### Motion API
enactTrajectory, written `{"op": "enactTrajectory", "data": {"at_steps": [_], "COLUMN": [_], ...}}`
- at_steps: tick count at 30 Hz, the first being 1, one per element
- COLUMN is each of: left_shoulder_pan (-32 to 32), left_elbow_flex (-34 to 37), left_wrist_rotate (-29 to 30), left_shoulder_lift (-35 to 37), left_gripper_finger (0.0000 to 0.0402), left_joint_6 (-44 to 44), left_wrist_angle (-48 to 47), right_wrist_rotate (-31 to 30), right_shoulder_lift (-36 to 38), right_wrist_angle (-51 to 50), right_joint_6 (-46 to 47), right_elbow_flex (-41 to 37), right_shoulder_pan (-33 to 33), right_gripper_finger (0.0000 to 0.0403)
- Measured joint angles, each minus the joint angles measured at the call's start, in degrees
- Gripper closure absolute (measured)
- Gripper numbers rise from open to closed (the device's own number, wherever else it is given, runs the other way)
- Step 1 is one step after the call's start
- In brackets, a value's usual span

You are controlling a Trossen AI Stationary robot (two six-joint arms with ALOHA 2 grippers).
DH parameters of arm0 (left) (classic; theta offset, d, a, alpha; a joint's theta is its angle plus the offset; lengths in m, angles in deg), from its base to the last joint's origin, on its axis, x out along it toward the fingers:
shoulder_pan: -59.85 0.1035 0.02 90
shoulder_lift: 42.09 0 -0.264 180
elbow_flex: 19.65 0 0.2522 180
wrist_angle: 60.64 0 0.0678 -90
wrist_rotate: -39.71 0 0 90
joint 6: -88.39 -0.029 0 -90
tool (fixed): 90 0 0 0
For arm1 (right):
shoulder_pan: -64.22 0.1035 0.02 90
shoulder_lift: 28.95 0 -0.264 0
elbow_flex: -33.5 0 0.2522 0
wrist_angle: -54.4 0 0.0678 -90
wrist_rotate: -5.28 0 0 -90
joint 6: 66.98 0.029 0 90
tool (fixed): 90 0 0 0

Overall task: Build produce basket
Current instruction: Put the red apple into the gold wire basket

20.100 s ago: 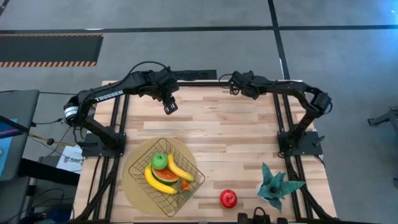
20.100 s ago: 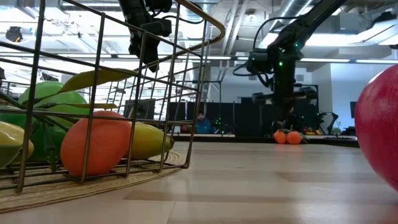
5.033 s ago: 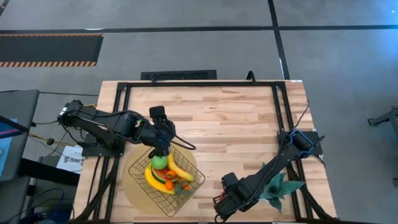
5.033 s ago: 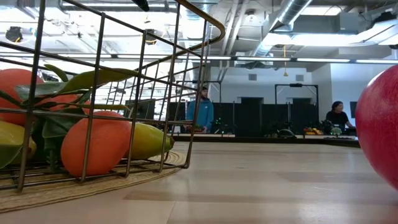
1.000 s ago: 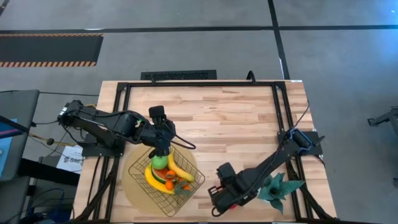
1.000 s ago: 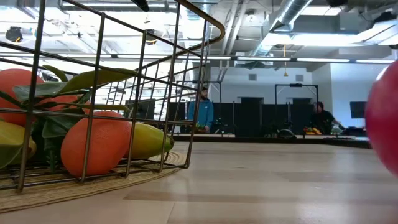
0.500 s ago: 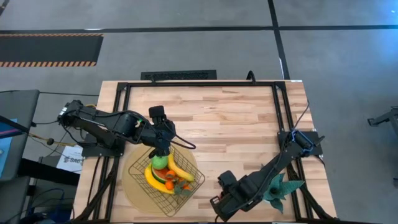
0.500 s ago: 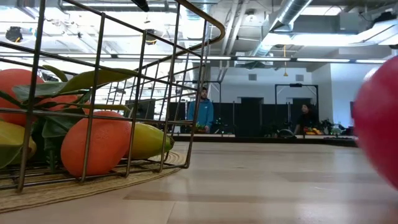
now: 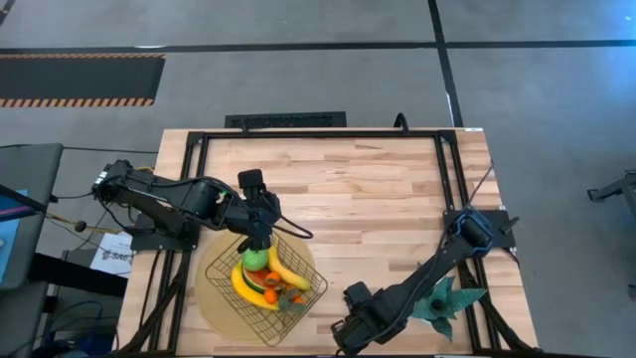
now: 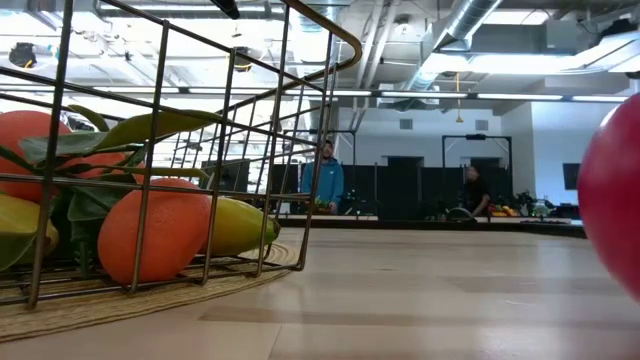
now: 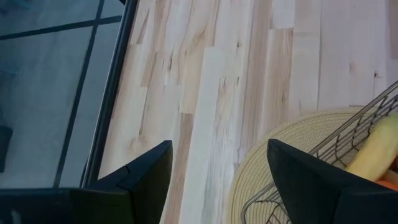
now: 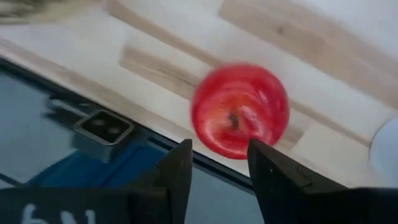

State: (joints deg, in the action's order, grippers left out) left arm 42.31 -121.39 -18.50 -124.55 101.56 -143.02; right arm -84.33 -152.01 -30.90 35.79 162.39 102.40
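Note:
The dark wire basket (image 9: 214,268) stands on a round tan mat (image 9: 204,300). It holds two yellow bananas (image 9: 285,270), a green apple (image 9: 255,259) and leafy oranges (image 10: 150,235). My left gripper (image 9: 256,241) hangs open over the basket's far rim, which also shows in the left wrist view (image 11: 348,124). The shiny red fruit (image 12: 239,111) lies on the table by the near edge, just ahead of the open fingers of my right gripper (image 12: 219,155). In the high view my right gripper (image 9: 343,333) hides the fruit. The fruit fills the low view's right edge (image 10: 612,200). My right gripper points its fingers down at the red fruit's near side (image 12: 230,152). I cannot tell whether its fingertips touch the fruit. The fruit rests on the table.
A teal spiky plant (image 9: 444,296) stands at the near right, beside my right arm. A small camera mount (image 12: 102,127) sits just off the table's near edge, close to the red fruit. Bare wood lies across the table's middle and far side (image 9: 348,189).
My right gripper has gone toward the table's near edge and a little to the left. In the low view the red fruit has shifted a little sideways on the table.

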Motion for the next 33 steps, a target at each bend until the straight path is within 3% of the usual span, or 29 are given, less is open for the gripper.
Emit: {"op": "enactTrajectory", "data": {"at_steps": [4,33], "left_shoulder_pan": [0.01,0.0], "left_elbow_flex": [0.0,0.0], "left_wrist_rotate": [0.0,0.02], "left_shoulder_lift": [0.0,0.0], "left_gripper_finger": [0.0153,0.0153], "left_joint_6": [0.0,0.57], "left_wrist_angle": [0.0,0.0], "right_wrist_rotate": [2.53,-0.72], "right_shoulder_lift": [-1.21,-3.23], "right_wrist_angle": [-0.93,2.99], "right_joint_6": [0.48,1.31], "right_elbow_flex": [-0.04,-3.01], "right_shoulder_pan": [0.07,-0.04], "right_gripper_finger": [0.0234,0.0246]}}
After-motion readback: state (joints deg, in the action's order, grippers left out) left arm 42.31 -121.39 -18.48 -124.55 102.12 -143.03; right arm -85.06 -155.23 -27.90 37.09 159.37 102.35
